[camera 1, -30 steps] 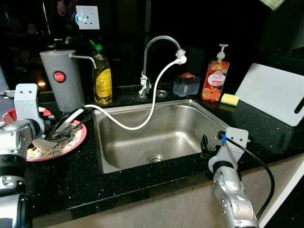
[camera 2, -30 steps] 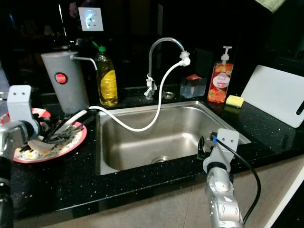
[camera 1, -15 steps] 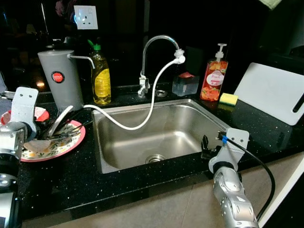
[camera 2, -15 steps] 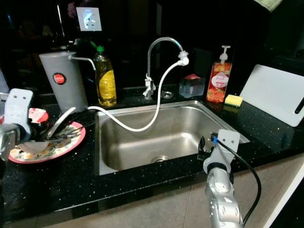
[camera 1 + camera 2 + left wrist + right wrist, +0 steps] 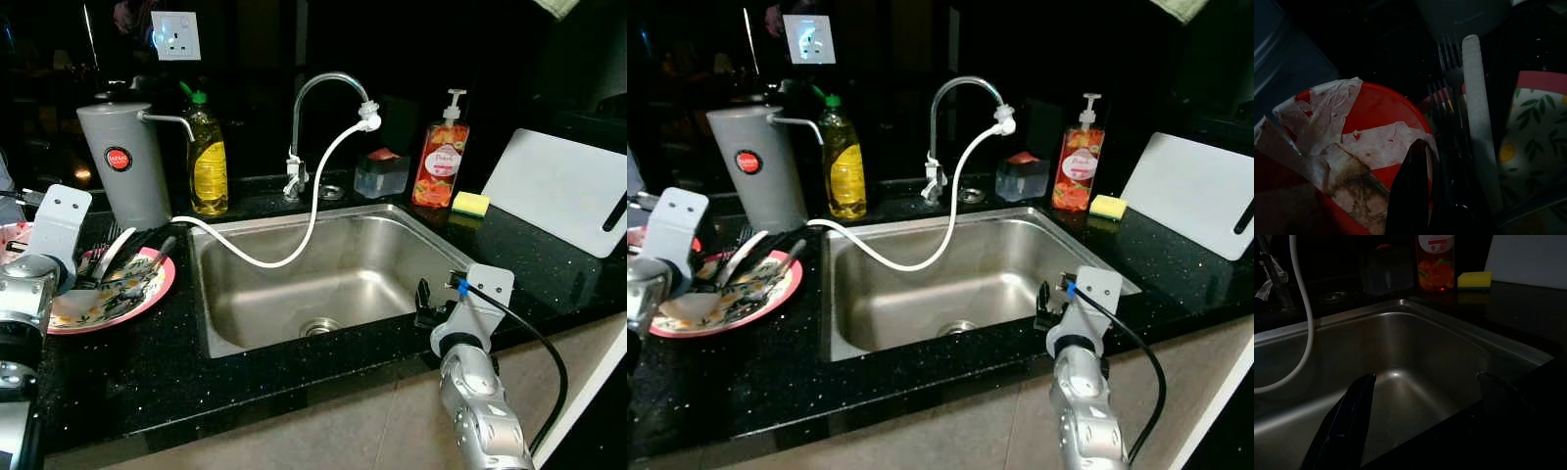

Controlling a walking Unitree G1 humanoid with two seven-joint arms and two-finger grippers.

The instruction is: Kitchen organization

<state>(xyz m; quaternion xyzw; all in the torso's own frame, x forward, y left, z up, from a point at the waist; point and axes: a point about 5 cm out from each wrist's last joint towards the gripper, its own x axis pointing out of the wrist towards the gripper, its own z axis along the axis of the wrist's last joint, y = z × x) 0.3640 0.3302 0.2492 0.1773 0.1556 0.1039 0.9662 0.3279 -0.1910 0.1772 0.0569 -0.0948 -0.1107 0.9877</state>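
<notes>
Floral plate (image 5: 122, 294) is sitting on the dark surface (image 5: 147, 372) just left of the sink (image 5: 323, 274), carrying forks and dark utensils (image 5: 137, 257) piled loosely. Likely rigid and breakable; the cutlery looks set to slide if it is tilted, so a level rim grip seems best (or clearing utensils first). Left end effector (image 5: 1415, 196) is gripping the rim of a red dish (image 5: 1376, 117) lined with torn paper. Right end effector (image 5: 1420, 416) is idling, fingers spread, at the sink's front edge. Soap bottles (image 5: 211, 162), sponge (image 5: 473, 204) and cutting board (image 5: 558, 191) are lining the dim room's back.
</notes>
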